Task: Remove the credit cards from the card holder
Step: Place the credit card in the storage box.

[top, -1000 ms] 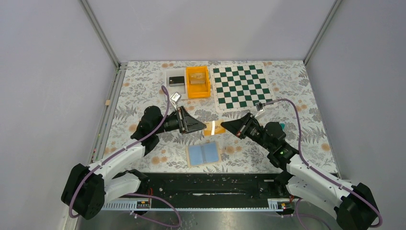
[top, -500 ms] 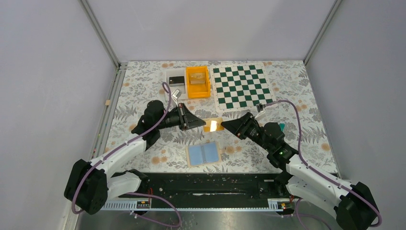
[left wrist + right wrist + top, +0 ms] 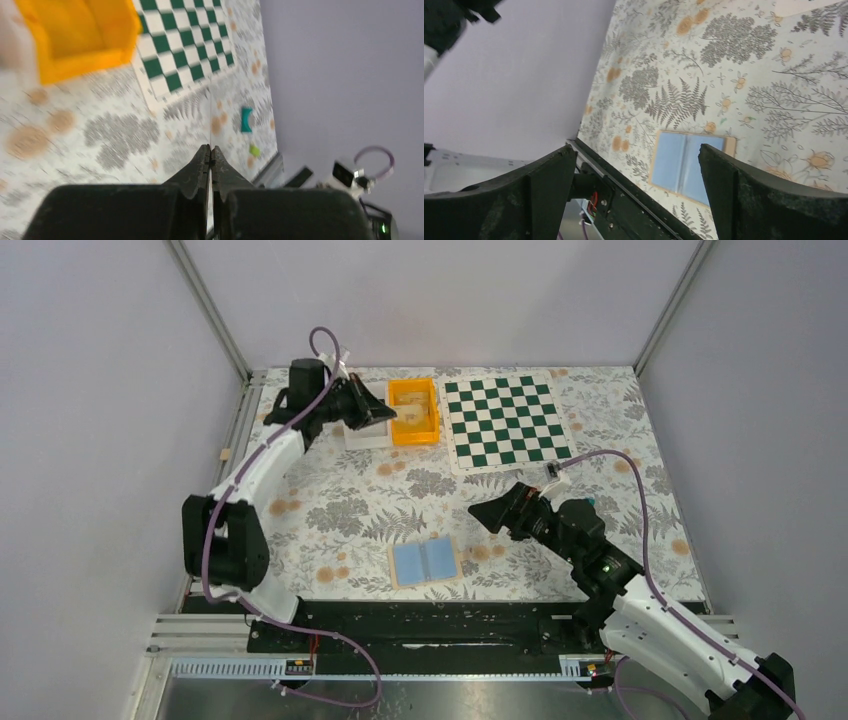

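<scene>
Floral-print tabletop [image 3: 330, 510] shows the open light-blue bifold card holder [image 3: 427, 560] near its front edge, right gripper [image 3: 482, 512] spread wide nearby, left gripper [image 3: 388, 412] pinching seemingly a thin card [image 3: 210, 120] (edge-on) that could slip short of the orange plastic bin [image 3: 414, 437].

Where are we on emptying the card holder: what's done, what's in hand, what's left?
Done: the card holder lies open, and something tan sits in the orange bin. In hand: the left gripper is shut on what looks like a thin card, seen edge-on, over that bin; the right gripper is open and empty. Left: drop the card. I cannot tell whether more remain in the holder.
</scene>
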Available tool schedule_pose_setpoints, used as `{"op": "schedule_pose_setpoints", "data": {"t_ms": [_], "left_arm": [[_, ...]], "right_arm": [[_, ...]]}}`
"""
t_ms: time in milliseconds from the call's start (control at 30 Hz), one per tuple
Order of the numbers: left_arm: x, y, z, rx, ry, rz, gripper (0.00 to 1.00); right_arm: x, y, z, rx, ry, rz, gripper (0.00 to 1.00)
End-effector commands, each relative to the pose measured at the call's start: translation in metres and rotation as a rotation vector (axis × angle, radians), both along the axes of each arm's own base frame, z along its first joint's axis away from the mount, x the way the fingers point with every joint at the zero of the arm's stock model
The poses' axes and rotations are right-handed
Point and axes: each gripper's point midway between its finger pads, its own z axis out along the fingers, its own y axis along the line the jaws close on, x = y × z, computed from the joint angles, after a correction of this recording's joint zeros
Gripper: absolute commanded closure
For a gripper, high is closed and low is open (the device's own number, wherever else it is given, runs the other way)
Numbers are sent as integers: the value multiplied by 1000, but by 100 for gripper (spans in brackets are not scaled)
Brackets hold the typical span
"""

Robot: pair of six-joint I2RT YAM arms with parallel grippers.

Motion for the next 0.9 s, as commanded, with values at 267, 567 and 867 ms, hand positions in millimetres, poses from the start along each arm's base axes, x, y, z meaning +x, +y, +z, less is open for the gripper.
{"op": "schedule_pose_setpoints", "data": {"t_ms": [267, 567, 867], "left_arm": [[150, 37, -33, 155, 64, 73, 100], [200, 23, -66, 85, 33, 34, 100], [218, 12, -93, 11, 45, 35, 100]], "right_arm": [[10, 3, -15, -145, -8, 32, 1], [26, 20, -21, -190, 0, 69, 1], [31, 19, -32, -213, 15, 49, 1]]}}
